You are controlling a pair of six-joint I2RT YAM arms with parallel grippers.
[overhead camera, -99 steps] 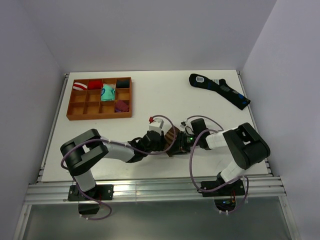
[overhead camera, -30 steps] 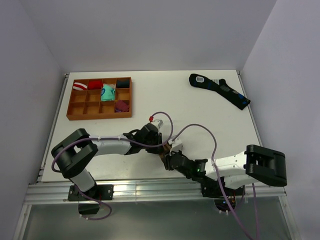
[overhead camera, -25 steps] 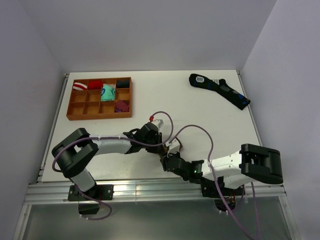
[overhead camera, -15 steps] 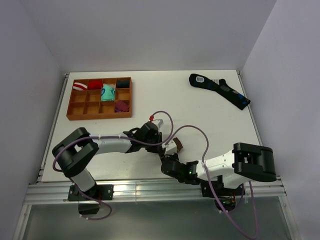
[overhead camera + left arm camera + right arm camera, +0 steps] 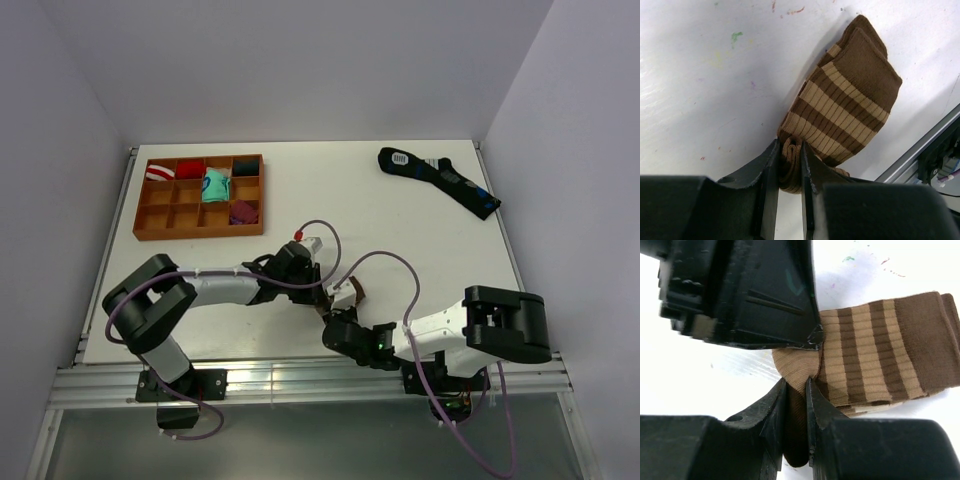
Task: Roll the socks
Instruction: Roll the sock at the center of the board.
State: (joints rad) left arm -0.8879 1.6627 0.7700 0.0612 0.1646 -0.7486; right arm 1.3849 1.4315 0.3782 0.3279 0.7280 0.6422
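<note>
While left gripper (image 5: pixel 789 150) pinches the brown-and-tan striped knit sock (image 5: pixel 845 105) at its fold, right gripper (image 5: pixel 796 387) clamps the same fold.

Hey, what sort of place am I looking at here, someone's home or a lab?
Most likely a robotics lab test cell, not a home: a white table boxed in by plain walls, robot arms bolted to an aluminium rail, and a wooden sorting tray holding rolled socks.
</note>
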